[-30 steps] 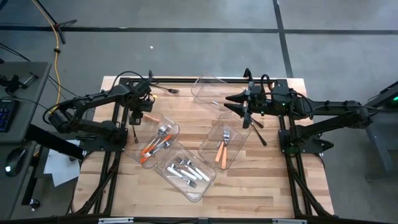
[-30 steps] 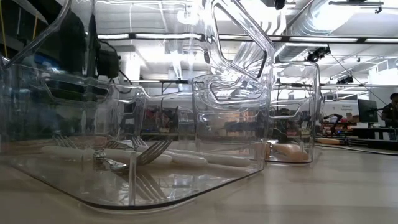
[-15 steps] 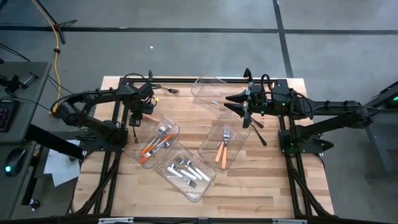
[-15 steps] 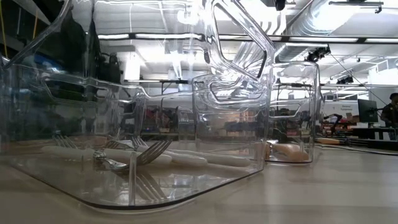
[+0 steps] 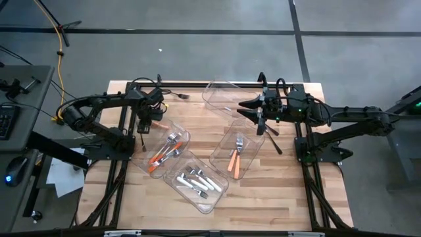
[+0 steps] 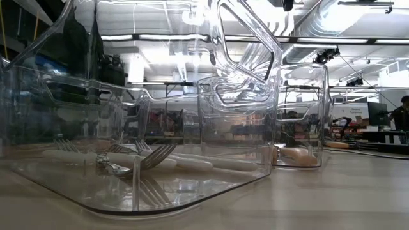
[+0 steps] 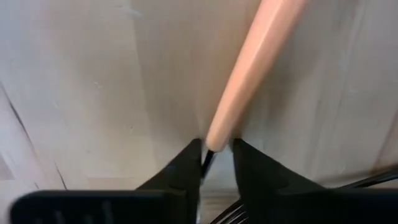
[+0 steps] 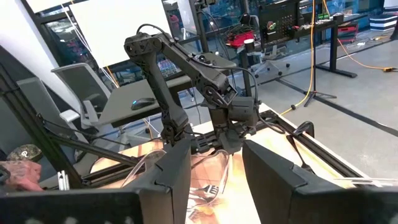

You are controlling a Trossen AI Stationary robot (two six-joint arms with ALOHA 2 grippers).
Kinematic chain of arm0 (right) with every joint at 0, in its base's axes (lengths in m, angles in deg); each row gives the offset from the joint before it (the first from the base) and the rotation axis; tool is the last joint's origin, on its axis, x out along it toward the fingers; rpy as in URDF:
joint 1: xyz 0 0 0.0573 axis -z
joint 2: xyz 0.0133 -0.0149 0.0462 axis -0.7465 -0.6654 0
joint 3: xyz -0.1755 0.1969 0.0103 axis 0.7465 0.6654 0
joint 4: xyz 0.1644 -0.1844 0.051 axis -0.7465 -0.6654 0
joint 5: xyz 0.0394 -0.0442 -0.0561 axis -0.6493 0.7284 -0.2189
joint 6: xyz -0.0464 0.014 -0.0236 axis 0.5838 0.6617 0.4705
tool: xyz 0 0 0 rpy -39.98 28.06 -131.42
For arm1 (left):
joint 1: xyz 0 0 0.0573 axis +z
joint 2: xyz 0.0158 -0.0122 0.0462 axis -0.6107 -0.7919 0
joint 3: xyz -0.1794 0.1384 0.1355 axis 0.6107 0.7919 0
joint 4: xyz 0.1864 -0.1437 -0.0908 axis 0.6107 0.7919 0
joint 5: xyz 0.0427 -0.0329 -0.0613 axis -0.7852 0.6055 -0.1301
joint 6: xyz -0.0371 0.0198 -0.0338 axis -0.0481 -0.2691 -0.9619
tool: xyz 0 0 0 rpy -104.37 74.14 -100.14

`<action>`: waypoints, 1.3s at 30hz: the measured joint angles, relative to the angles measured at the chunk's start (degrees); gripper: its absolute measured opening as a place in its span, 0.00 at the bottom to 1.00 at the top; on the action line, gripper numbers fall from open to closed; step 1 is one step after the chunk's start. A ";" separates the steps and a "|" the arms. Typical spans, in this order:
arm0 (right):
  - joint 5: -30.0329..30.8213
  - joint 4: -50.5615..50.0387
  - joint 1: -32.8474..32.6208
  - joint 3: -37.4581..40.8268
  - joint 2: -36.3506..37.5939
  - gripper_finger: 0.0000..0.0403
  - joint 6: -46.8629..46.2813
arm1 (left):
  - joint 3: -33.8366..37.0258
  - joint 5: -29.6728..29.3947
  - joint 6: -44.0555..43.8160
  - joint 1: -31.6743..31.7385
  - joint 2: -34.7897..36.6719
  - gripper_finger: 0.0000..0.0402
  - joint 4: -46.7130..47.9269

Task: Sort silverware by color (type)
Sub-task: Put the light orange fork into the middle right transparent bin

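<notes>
Since the earlier frame, left gripper narrows onto the orange-handled piece on the table near its far-left corner. Pinch squarely before lifting. Right gripper, fingers apart and empty, waits over the far middle of the table.

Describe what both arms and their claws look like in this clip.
Both arms are dark, jointed and slim, with black cables looped along them. The left claw and right claw each have two black, flat wedge-shaped fingers. No markings are visible.
</notes>
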 joint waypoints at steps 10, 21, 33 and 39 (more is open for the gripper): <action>0.36 0.00 0.01 0.00 0.01 0.32 -0.61 | 0.06 -0.20 -0.12 0.00 -0.11 0.02 -0.45; 0.55 0.02 -0.02 0.00 0.01 0.32 -0.73 | -5.63 -0.20 -7.70 2.54 -0.33 0.00 -1.87; 0.52 0.02 -0.02 0.00 -0.01 0.32 -1.70 | -14.05 0.58 -20.59 5.53 -0.24 0.00 -2.05; 0.27 0.00 -0.02 0.00 0.01 0.32 -1.70 | -19.03 7.66 -25.56 5.44 4.47 0.00 -4.37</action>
